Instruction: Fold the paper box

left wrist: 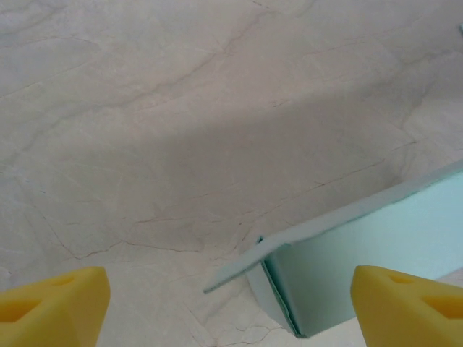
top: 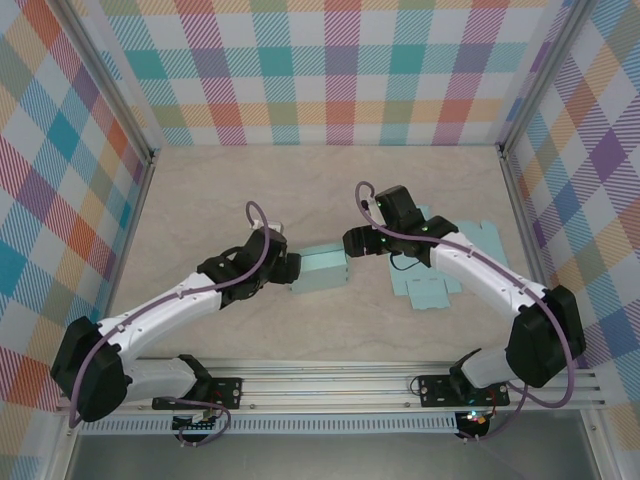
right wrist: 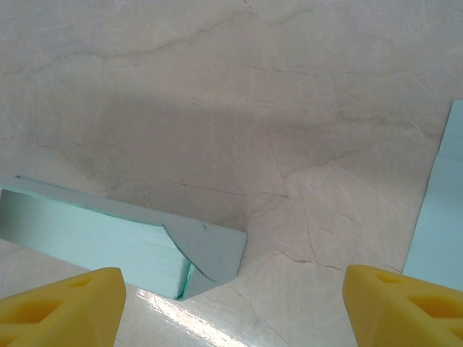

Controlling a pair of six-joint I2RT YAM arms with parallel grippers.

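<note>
Two arms reach in from the near rail, forearms angled inward over a pale, veined desk [top: 250,190], with plaid walls [top: 330,70] on three sides. The box [top: 322,268] sits mid-desk, half folded, with flat sheets [top: 428,290] just to its right. The left claw [top: 290,268] is at the box's left end and the right claw [top: 352,242] at its upper right corner.

Left wrist: yellow fingers [left wrist: 54,307] spread wide, gripping nothing, and the box [left wrist: 362,253] corner lies ahead between them.

Right wrist: fingers [right wrist: 61,307] wide apart too, empty, with the box [right wrist: 94,238] at left and a sheet [right wrist: 438,231] at the right edge.
</note>
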